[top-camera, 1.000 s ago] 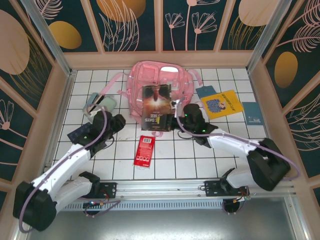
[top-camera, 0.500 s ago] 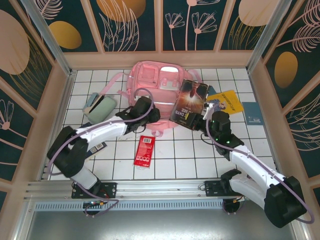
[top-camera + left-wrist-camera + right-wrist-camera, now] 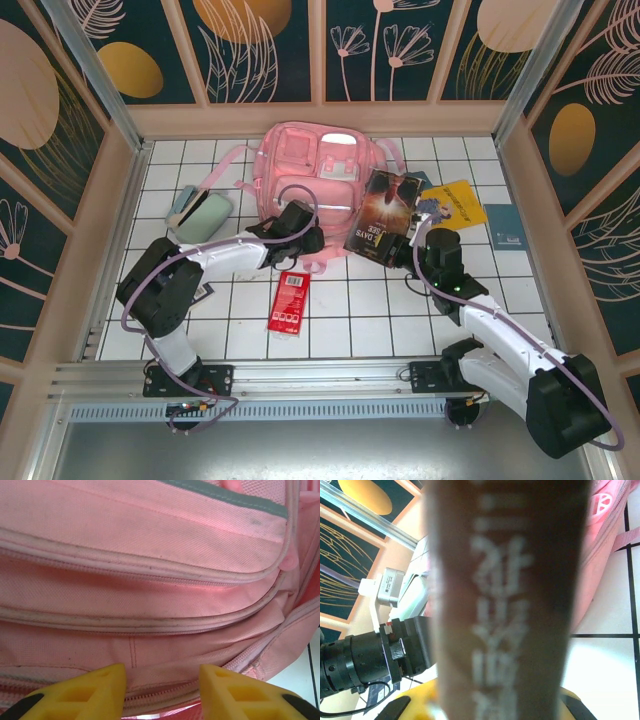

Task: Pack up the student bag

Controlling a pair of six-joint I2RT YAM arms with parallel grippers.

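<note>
Pink fabric student bag (image 3: pixel 318 170) flat, far middle of table (image 3: pixel 400 320). Left gripper (image 3: pixel 162 677) half-open at bag's near zip edge. Right gripper (image 3: pixel 403 250) clamps dark paperback book (image 3: pixel 382 205), tilted, just right of bag: likely the loading arm.

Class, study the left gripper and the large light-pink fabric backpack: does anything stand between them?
Nothing visible does. The left gripper has its yellow fingers spread apart at the lower zip seam of the large light-pink fabric backpack, and only pink fabric shows in the gap between them.
</note>
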